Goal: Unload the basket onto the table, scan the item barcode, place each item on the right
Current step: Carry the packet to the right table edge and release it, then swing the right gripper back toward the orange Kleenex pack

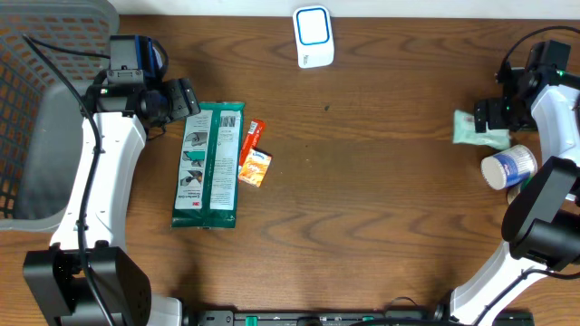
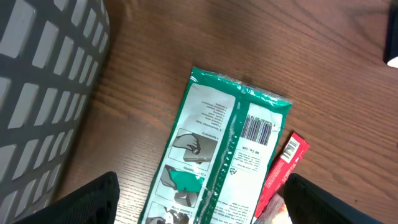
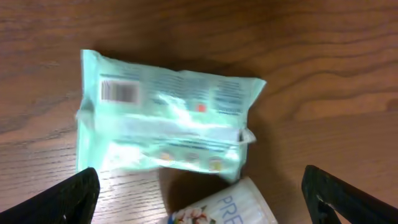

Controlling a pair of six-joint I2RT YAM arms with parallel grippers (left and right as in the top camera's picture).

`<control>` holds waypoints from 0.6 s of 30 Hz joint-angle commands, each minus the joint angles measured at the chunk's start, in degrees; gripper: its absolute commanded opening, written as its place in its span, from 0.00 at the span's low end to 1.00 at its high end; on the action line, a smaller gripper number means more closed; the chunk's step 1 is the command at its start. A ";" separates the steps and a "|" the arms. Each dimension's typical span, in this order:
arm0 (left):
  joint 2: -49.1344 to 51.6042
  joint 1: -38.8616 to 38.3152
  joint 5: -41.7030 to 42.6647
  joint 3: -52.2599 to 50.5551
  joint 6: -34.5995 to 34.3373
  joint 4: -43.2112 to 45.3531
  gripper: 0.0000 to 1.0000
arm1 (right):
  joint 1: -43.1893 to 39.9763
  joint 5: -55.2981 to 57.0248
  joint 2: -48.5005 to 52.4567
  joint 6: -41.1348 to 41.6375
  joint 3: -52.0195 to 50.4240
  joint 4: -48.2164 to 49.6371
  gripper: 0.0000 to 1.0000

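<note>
A pale mint-green soft plastic packet [image 3: 168, 127] is dropping to the wooden table [image 1: 362, 181], its barcode [image 3: 118, 92] facing up; a white, blue-ringed scanner box [image 1: 314, 36] is sitting well apart.

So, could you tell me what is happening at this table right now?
Two robot arms are set to scan item barcodes, but nothing is held now. The left pincer hangs open over a green packet lying barcode-up on the table. The right pincer, also open, hovers over a mint-green pack next to a white tub. What looks like the scanner sits at the far edge, untouched.
</note>
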 commanded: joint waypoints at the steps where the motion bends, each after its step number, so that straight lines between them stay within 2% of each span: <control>1: 0.50 0.20 -0.50 -0.37 0.50 0.04 0.86 | 0.15 2.14 -0.04 0.61 -0.20 0.15 0.99; 5: 0.50 0.20 -0.50 -0.37 0.50 0.04 0.86 | 0.57 -1.03 -0.04 0.61 -0.17 0.13 0.99; 6: 0.50 0.20 -0.50 -0.37 0.50 0.04 0.86 | 0.72 -3.19 -0.04 0.61 -0.17 0.17 0.95; 8: 0.50 0.20 -0.50 -0.37 0.50 0.04 0.86 | 1.22 -9.57 -0.04 0.63 -0.13 0.42 0.82; 9: 0.50 0.20 -0.50 -0.37 0.50 0.04 0.86 | 1.49 -13.07 -0.04 0.63 -0.13 0.57 0.68; 12: 0.50 0.20 -0.50 -0.37 0.50 0.04 0.86 | 2.21 -21.66 -0.04 0.68 -0.15 0.72 0.20; 13: 0.50 0.20 -0.50 -0.37 0.50 0.04 0.86 | 2.49 -24.57 -0.04 0.92 -0.15 0.76 0.12; 18: 0.50 0.20 -0.50 -0.37 0.50 0.04 0.86 | 4.37 -28.76 -0.04 9.33 -0.26 -0.04 0.02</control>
